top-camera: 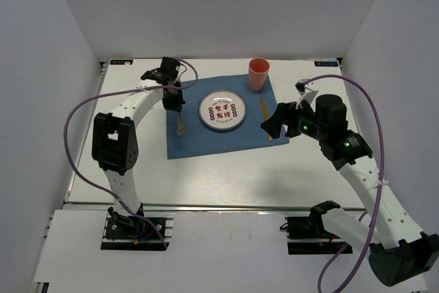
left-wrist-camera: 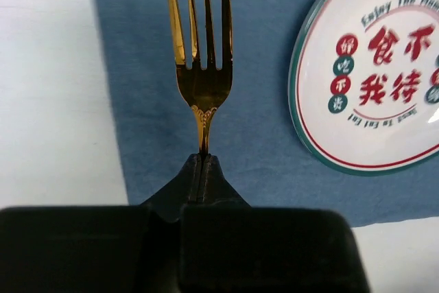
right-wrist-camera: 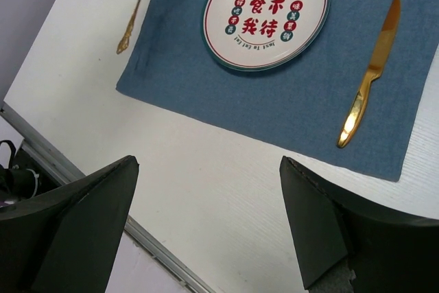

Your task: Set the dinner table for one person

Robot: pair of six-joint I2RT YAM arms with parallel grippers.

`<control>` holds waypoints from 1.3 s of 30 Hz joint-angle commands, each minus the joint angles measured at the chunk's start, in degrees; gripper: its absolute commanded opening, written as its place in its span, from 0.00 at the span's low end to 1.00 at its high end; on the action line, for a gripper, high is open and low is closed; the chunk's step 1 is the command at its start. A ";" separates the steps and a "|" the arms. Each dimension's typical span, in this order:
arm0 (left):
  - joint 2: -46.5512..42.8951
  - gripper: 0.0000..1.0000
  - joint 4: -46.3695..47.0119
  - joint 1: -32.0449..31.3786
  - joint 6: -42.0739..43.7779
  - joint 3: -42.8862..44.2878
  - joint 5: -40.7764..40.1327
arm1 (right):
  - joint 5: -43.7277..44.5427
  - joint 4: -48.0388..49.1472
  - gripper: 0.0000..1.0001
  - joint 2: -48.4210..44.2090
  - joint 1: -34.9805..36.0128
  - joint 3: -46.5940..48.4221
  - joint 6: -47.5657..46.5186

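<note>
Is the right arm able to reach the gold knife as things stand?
Probably yes. The right gripper is open well above the knife, which lies alone on the blue cloth, nothing covering it.

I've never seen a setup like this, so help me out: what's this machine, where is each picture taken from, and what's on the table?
These are two robot arms bolted to a white table. One picture looks down from overhead; the other two come from cameras on each wrist. On a blue cloth sit a printed plate, a pink cup and a gold knife. The left gripper is shut on a gold fork left of the plate. The right gripper is open, holding nothing.
</note>
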 commanded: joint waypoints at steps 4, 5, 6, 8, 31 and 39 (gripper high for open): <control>5.53 0.00 -4.59 -2.46 3.29 2.54 -2.16 | 2.01 0.70 0.89 -2.28 -0.12 1.56 -1.42; 5.70 0.00 -3.89 -2.99 3.03 2.19 -2.25 | 2.01 0.52 0.89 -2.80 -0.20 1.29 -1.51; 5.79 0.00 -3.88 -3.51 2.68 1.75 -3.12 | 2.10 0.35 0.89 -2.90 -0.21 1.20 -1.68; 6.14 0.00 -3.18 -4.04 1.71 1.05 -3.22 | 2.10 -0.09 0.89 -3.42 -0.12 1.03 -1.77; 9.57 0.00 -1.34 -6.33 -4.01 -0.89 -10.25 | 1.13 1.05 0.89 -3.51 -0.12 -0.29 -0.81; 10.80 0.00 -0.81 -6.33 -4.01 -1.24 -9.55 | 0.52 1.31 0.89 -3.34 -0.03 -0.12 -0.37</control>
